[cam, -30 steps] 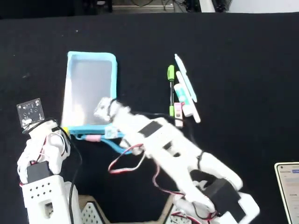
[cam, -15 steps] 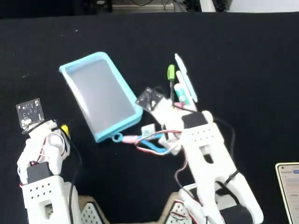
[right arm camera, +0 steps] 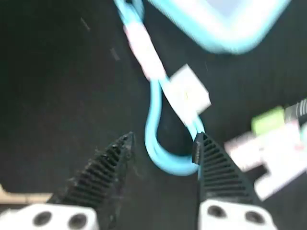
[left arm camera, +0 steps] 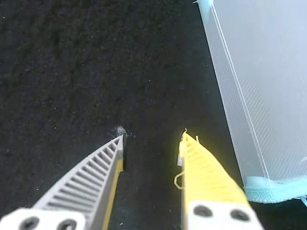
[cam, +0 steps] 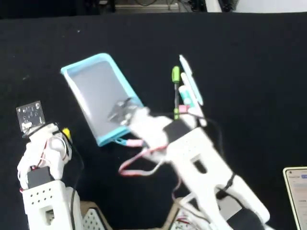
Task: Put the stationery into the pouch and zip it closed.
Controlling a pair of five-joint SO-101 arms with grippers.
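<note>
The pouch (cam: 100,96) is translucent with a light-blue rim and lies tilted on the black table; its long side also shows in the left wrist view (left arm camera: 259,86). From its near corner trails a pink zipper piece (right arm camera: 144,52), a white tag (right arm camera: 189,93) and a blue strap loop (right arm camera: 168,160). My right gripper (right arm camera: 163,141) is open, its black fingers on either side of that loop, just above the cloth. The stationery (cam: 186,91), a green-capped pen, white pens and small erasers, lies right of the pouch. My left gripper (left arm camera: 151,139) is open and empty, beside the pouch's left edge.
The right arm (cam: 192,153) stretches from the front right across to the pouch's near corner, with red wires hanging under it. A phone (cam: 297,191) lies at the table's right edge. Bare black cloth extends beyond the pouch and the pens.
The pouch was swung from straight to tilted, its near end dragged right by the right arm. Since then the right arm has swung back left to the pouch's near corner. The left arm stayed put.
</note>
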